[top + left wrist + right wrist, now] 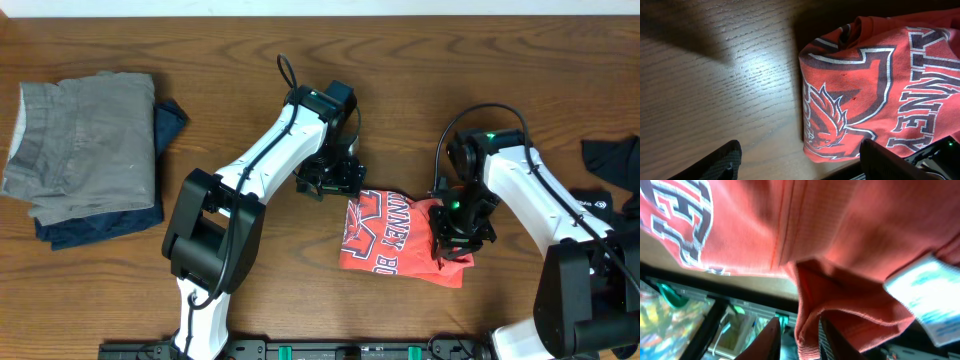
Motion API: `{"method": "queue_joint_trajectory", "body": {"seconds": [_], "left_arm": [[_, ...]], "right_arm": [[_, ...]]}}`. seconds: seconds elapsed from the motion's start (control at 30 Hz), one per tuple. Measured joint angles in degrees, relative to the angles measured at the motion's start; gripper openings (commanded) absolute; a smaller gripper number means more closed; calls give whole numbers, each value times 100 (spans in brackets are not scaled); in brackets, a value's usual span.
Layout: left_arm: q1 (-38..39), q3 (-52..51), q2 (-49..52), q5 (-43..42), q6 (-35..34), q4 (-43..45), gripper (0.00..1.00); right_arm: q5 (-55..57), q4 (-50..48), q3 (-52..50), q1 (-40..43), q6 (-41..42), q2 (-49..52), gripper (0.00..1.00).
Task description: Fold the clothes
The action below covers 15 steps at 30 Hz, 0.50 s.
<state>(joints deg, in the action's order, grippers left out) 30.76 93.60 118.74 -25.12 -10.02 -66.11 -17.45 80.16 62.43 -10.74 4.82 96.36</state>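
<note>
- Wood counter [300,290] lies bare left of and below the T-shirt [385,235], which sits bunched right of centre.
- Left jaws hang wide apart and empty, just off its left edge.
- Right jaws are partly open around a fold at its right edge.
- Grey pile [85,145] far left; black garment [610,160] at the right rim.

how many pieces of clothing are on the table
4: grey garment far left, navy garment beneath it, red T-shirt centre, black garment at right edge; others may be hidden.

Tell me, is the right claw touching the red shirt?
Touching. The right wrist view shows a fold of the red shirt lying between the parted fingers of the right claw.
</note>
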Motion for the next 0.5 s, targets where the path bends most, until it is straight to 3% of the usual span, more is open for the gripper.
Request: {"method": "queue_joint_trajectory", "body": {"seconds": [0.27, 0.3, 0.4, 0.5], "left_arm": [[0, 0, 0, 0, 0, 0, 77], [0, 0, 0, 0, 0, 2, 77], [0, 0, 0, 0, 0, 2, 77], [0, 0, 0, 0, 0, 2, 77]], "right_arm": [[-31, -4, -72, 0, 87, 0, 29], [33, -50, -125, 0, 188, 0, 26], [160, -192, -304, 0, 433, 0, 4], [269, -334, -457, 0, 723, 0, 1]]}}
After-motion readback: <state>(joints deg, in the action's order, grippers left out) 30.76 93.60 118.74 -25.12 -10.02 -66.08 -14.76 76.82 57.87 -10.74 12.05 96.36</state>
